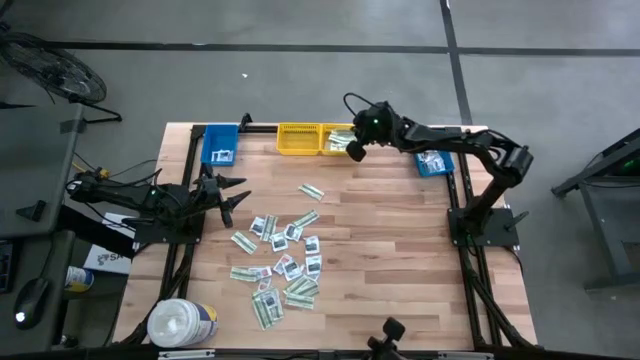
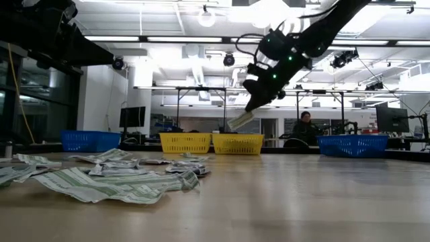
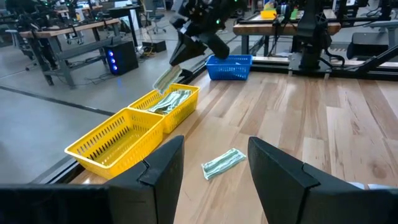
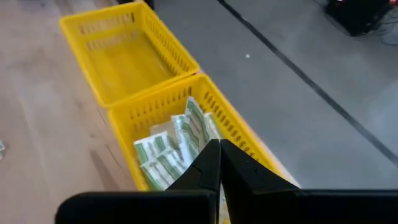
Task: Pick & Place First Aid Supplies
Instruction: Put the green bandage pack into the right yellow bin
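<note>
While the left gripper (image 1: pixel 232 197) hangs over the left part of the table (image 1: pixel 400 270) with its two fingers apart and nothing between them, the heap of packets (image 1: pixel 283 262) lies just to its right, spread on the wood toward the middle and the near edge. One long green-white packet (image 3: pixel 223 163) lies alone on the wood in front of this gripper, near the gap of its fingers but not touching them; its long axis is slanted, with one end toward the yellow bins. Behind the left gripper, at the far edge, stands a blue bin (image 1: pixel 220 144) with a white packet inside. Further right stand two yellow bins side by side: the left yellow bin (image 1: pixel 298 139) looks without contents, and the right yellow bin (image 1: pixel 338 139) holds several green-white strips (image 4: pixel 168 152) lying in a loose bundle. The right gripper (image 1: pixel 356 150) is above the right yellow bin, its fingers pressed together on a pale strip packet (image 2: pixel 240 121). This packet hangs under the fingertips, tilted, its lower end pointing down to the left in the low view, above the bin rim and not touching it. At the right edge stands another blue bin (image 1: pixel 434 163).
</note>
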